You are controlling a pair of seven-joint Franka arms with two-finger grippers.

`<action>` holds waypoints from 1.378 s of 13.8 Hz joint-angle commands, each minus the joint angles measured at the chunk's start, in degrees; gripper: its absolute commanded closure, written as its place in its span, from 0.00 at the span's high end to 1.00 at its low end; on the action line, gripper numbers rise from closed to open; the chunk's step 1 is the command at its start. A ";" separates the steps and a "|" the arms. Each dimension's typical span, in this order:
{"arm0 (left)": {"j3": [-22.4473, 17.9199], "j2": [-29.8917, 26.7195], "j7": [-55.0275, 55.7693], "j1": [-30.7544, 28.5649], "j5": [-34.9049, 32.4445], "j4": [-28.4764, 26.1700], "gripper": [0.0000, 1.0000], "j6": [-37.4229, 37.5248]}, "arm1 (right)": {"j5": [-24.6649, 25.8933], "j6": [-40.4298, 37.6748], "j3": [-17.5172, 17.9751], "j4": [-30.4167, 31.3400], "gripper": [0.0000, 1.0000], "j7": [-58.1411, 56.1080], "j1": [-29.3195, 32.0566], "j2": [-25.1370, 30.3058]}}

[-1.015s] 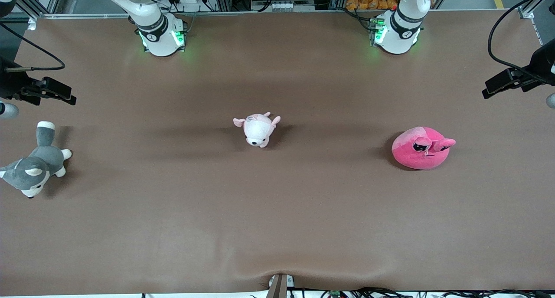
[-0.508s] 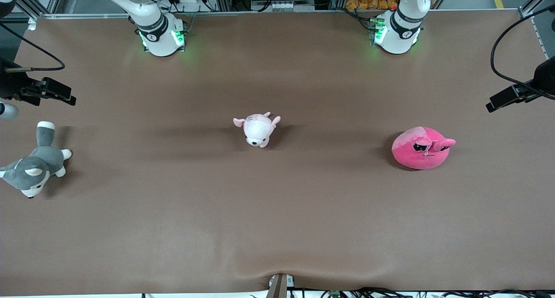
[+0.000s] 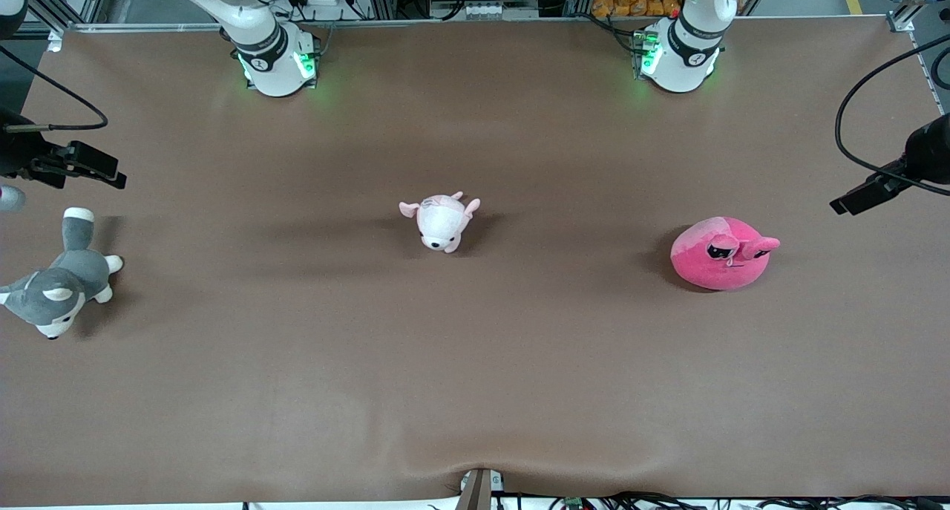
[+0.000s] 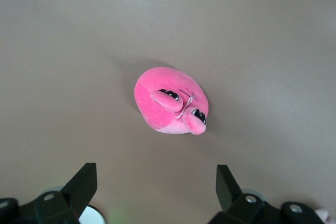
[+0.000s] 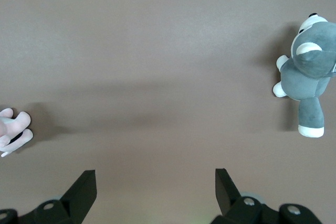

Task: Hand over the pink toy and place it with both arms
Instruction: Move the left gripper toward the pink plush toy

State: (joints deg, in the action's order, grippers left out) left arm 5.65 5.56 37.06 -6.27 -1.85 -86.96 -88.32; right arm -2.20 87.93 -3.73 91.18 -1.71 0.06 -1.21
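The pink toy is a round hot-pink plush lying on the brown table toward the left arm's end. It also shows in the left wrist view, face up and well clear of the fingers. My left gripper hangs open and empty in the air over the table's edge at the left arm's end, beside the toy; its jaws stand wide apart. My right gripper is open and empty in the air over the right arm's end of the table, above the husky; its jaws are also wide apart.
A small pale pink-and-white plush lies at the table's middle, its edge showing in the right wrist view. A grey-and-white husky plush lies at the right arm's end and shows in the right wrist view. Black cables trail from both wrists.
My left gripper has swung over the table's end, closer to the pink toy. My right gripper has shifted only slightly. The toys have not moved.
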 commanded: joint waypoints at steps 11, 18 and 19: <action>0.15 4.63 24.10 -1.89 5.97 -0.48 1.00 1.75 | -0.43 1.63 0.30 -0.22 1.00 0.74 1.35 -0.02; 0.24 5.42 31.48 -7.53 15.82 -4.27 1.00 1.58 | -0.52 1.63 0.39 -0.04 1.00 0.65 1.00 -0.02; 0.24 6.20 33.67 -7.53 16.35 -4.36 1.00 1.66 | -0.43 1.72 0.47 -0.04 1.00 0.65 0.91 -0.02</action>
State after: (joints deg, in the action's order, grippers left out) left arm 5.65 11.12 66.59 -14.09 13.04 -90.82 -87.04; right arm -2.20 89.43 -3.85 91.19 -1.67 0.71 -1.23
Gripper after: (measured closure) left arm 0.000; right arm 0.000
